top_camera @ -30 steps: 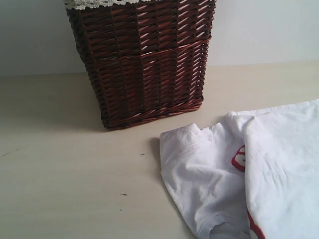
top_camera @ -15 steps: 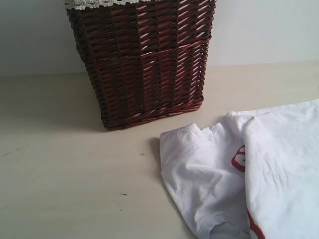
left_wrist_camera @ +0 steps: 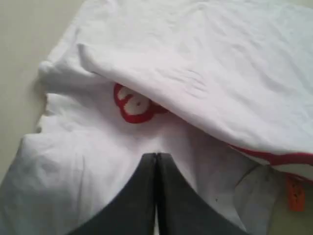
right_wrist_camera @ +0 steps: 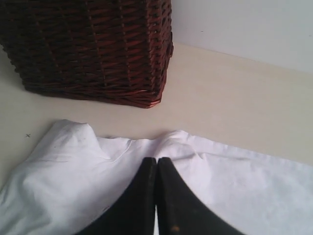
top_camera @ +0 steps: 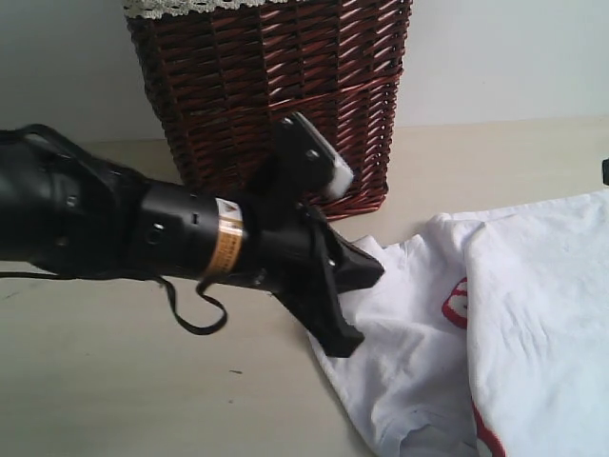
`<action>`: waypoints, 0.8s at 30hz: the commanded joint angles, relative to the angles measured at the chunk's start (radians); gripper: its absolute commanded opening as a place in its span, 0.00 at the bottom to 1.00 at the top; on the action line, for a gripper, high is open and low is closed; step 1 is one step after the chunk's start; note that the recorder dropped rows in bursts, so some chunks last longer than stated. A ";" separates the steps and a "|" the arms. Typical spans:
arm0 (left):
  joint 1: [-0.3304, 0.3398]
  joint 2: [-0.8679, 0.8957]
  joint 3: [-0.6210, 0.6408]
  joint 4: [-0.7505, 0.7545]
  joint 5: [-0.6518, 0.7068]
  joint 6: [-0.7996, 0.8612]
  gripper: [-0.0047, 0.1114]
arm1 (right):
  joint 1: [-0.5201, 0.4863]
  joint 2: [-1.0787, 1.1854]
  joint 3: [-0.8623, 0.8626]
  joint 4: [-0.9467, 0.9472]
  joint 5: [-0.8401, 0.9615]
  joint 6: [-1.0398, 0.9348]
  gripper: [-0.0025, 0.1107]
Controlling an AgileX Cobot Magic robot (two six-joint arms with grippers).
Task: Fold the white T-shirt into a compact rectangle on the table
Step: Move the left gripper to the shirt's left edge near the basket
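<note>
The white T-shirt [top_camera: 533, 324] lies rumpled on the table [top_camera: 114, 381] at the right, one layer folded over its red-outlined patch [top_camera: 457, 305]. My left gripper [top_camera: 344, 338] reaches in from the left and hovers over the shirt's left edge, jaws shut with no cloth between them. In the left wrist view the gripper [left_wrist_camera: 156, 155] points at the shirt [left_wrist_camera: 195, 73] below the red patch [left_wrist_camera: 134, 105]; an orange tag [left_wrist_camera: 295, 193] shows at the edge. My right gripper [right_wrist_camera: 156, 159] is shut over the shirt's [right_wrist_camera: 63, 166] edge, holding nothing.
A tall dark red-brown wicker basket [top_camera: 276, 95] with a lace rim stands on the table behind the shirt, close to the left arm's wrist. It also shows in the right wrist view [right_wrist_camera: 93, 49]. A pale wall runs behind the table.
The left arm has swung into the exterior view from the left, and its gripper is now over the shirt's left edge. The shirt lies as before.
</note>
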State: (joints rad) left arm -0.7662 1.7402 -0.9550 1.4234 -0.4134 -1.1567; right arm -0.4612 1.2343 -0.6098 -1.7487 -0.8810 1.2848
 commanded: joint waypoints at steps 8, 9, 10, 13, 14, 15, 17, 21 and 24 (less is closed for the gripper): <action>-0.031 0.263 -0.157 -0.098 0.087 0.004 0.04 | -0.004 -0.002 0.006 0.004 -0.100 0.002 0.02; -0.031 0.275 -0.157 -0.098 0.101 -0.007 0.04 | -0.004 -0.002 0.006 0.004 -0.105 0.002 0.02; -0.031 0.281 -0.157 -0.098 0.121 -0.014 0.04 | -0.004 -0.002 0.006 0.004 -0.108 0.002 0.02; -0.031 0.295 -0.157 -0.098 0.200 -0.045 0.04 | -0.004 -0.002 0.006 0.004 -0.108 0.000 0.02; -0.029 0.297 -0.157 -0.098 0.205 -0.059 0.04 | -0.004 -0.002 0.006 0.004 -0.108 0.000 0.02; -0.024 0.297 -0.157 -0.098 0.201 -0.086 0.04 | -0.004 -0.002 0.006 0.004 -0.108 0.000 0.02; -0.020 0.297 -0.157 -0.096 0.193 -0.164 0.04 | -0.004 -0.002 0.006 0.004 -0.106 0.000 0.02; -0.009 0.297 -0.157 -0.092 0.194 -0.258 0.04 | -0.004 -0.002 0.006 0.004 -0.089 0.000 0.02; 0.002 0.297 -0.157 -0.076 0.197 -0.297 0.04 | -0.004 -0.002 0.006 0.004 -0.051 0.000 0.02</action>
State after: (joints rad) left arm -0.7746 2.0378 -1.1043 1.3373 -0.2325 -1.3985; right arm -0.4612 1.2343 -0.6098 -1.7487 -0.9638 1.2848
